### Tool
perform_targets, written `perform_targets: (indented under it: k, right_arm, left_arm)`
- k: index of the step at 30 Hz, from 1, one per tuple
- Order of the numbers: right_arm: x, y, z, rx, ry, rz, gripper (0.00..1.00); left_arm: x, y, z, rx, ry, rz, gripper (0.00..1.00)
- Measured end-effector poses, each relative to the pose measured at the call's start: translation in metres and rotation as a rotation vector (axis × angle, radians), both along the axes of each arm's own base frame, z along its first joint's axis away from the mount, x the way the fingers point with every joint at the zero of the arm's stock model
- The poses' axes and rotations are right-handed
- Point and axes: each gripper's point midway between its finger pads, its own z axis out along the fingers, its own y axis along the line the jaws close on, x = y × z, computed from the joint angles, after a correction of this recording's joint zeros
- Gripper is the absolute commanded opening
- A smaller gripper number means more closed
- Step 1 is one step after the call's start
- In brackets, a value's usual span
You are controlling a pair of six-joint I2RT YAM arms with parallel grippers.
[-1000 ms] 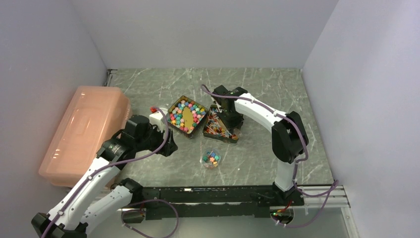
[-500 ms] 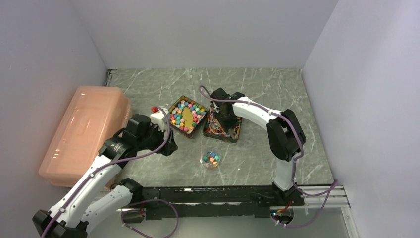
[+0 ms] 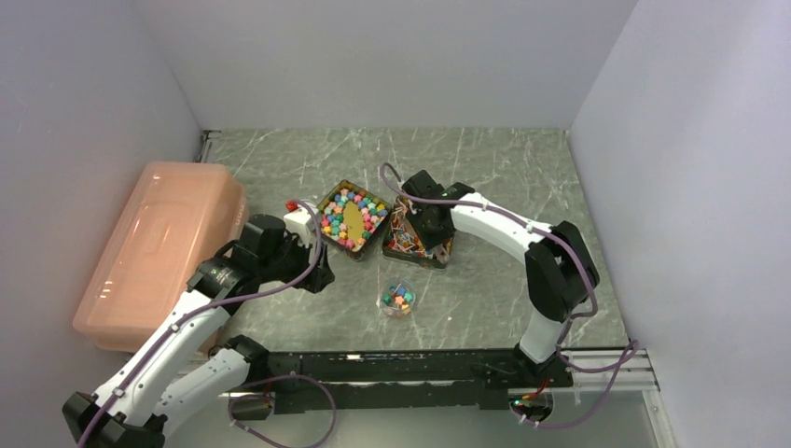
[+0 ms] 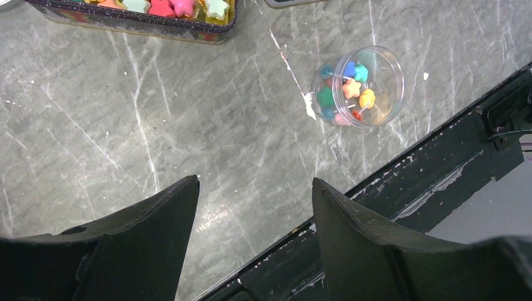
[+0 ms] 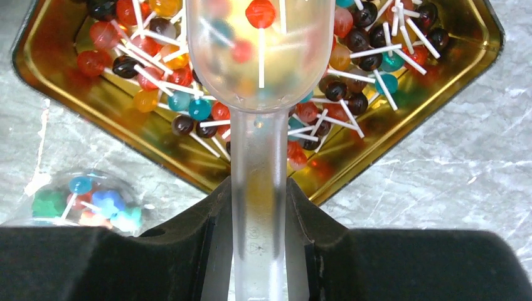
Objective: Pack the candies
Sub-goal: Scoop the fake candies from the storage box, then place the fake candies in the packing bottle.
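A gold tin (image 3: 353, 217) holds many small multicoloured star-shaped candies (image 3: 347, 200). A second gold tin (image 5: 401, 116) holds tiny lollipop candies (image 5: 157, 69) on white sticks; it also shows in the top view (image 3: 438, 257). My right gripper (image 5: 260, 200) is shut on the handle of a clear plastic scoop (image 5: 260, 56), whose bowl hangs over this tin with a few lollipops in it. My left gripper (image 4: 254, 185) is open and empty above bare table, left of a small clear jar (image 4: 359, 86) that holds a few candies.
A large pink lidded box (image 3: 159, 247) stands at the left edge. The clear jar (image 3: 398, 299) sits in front of the two tins, near the black front rail (image 3: 401, 369). The star tin's near corner (image 4: 138, 19) shows at the top of the left wrist view.
My right gripper has barely moved over the lollipop tin, but its elbow has swung right. The left arm has barely moved.
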Motion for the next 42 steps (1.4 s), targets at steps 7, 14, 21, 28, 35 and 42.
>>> perform_targets:
  k: [7,14,21,28,35,42]
  right_arm:
    - [-0.013,-0.005,0.021,0.003,-0.039,-0.005,0.0]
    - [-0.03,-0.016,0.035,0.014,-0.046,-0.024,0.0]
    - [-0.05,-0.02,0.044,0.03,-0.047,-0.036,0.0]
    - [-0.075,-0.017,0.055,0.031,-0.067,-0.021,0.0]
    - [-0.101,-0.011,0.075,0.059,-0.105,0.004,0.0]
    - [-0.126,-0.012,0.081,0.054,-0.114,0.016,0.0]
  left_arm:
    - [0.0,0.0,0.0,0.001,0.002,0.0,0.72]
    - [0.0,0.0,0.0,0.001,0.002,0.0,0.72]
    - [0.0,0.0,0.0,0.002,0.002,0.001,0.72]
    - [0.0,0.0,0.0,0.001,0.001,0.001,0.72]
    - [0.0,0.0,-0.001,0.002,0.001,0.001,0.72]
    - [0.0,0.0,-0.001,0.003,0.001,0.003,0.72]
